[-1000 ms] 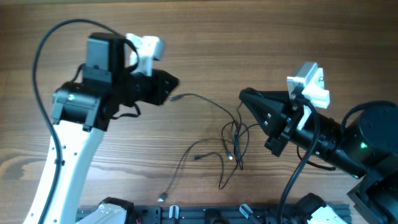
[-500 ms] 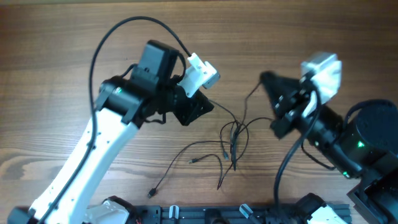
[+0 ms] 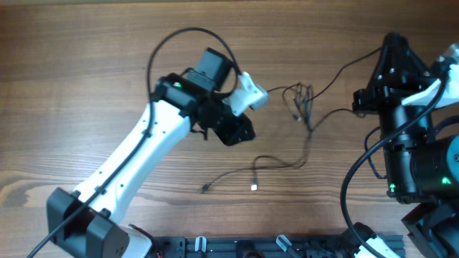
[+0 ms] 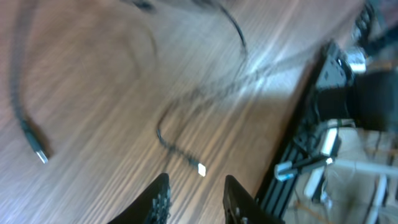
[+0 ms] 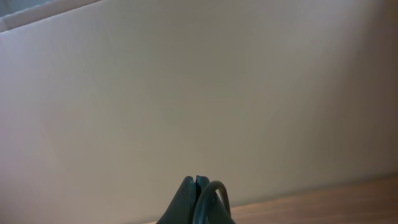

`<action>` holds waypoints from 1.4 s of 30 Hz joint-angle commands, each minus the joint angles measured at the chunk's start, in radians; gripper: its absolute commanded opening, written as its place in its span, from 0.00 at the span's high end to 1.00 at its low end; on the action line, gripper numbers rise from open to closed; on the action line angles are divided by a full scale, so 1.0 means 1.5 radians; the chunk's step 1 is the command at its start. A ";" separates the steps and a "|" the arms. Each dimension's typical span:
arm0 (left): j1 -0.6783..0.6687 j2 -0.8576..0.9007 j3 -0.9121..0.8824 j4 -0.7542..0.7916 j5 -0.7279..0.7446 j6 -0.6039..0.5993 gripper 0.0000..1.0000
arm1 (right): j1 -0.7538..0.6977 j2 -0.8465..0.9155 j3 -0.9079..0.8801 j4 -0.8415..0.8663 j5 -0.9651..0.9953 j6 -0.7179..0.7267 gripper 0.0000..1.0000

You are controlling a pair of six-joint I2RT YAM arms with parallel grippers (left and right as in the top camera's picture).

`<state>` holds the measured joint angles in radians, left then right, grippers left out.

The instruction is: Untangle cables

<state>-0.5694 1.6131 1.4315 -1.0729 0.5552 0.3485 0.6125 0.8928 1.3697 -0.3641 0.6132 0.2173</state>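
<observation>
The cables [image 3: 300, 97] lie on the wooden bench [image 3: 86, 86], bunched into a small knot. From the knot one thin strand trails down and bends away toward the left hand's side, ending in two loose tips: one pale plug [image 3: 254, 188] and one dark plug [image 3: 205, 188], both well apart from the knot. Two more strands run from the knot across to the right hand [image 3: 393, 43], which is lifted off to the side of the knot; its own camera shows its fingers [image 5: 189, 198] pressed together with a thin dark loop of cable caught at them, against a plain pale wall.

The left hand [image 3: 237, 130] hangs beside the knot, on the side opposite the right hand, fingers a little apart and holding nothing. Its camera looks down on the pale plug between its fingertips [image 4: 158, 199], though blur softens the view.

A thick black arm cable [image 3: 179, 43] arcs above the left arm, away from the knot. A dark rail [image 3: 280, 244] with clamps lines the bench edge below the knot.
</observation>
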 commanded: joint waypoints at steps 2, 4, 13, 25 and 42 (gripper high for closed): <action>-0.068 0.021 -0.001 0.024 0.035 0.080 0.65 | 0.002 0.000 0.007 0.003 0.024 -0.008 0.96; -0.090 0.026 -0.001 0.065 0.018 0.080 0.55 | 0.002 0.000 0.007 -0.003 0.007 -0.008 0.96; -0.111 0.045 -0.001 0.211 -0.086 0.077 0.51 | 0.002 -0.032 0.007 -0.056 -0.141 -0.005 0.96; -0.111 0.047 -0.001 0.205 -0.094 0.072 0.59 | 0.002 -0.074 0.007 -0.125 0.219 -0.033 0.96; -0.185 0.047 -0.004 0.142 0.137 0.074 0.44 | 0.002 -0.057 0.007 -0.243 0.095 0.014 0.96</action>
<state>-0.7975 1.6718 1.4296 -0.8677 0.6075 0.4442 0.6125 0.7849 1.3697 -0.7197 0.8333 0.2043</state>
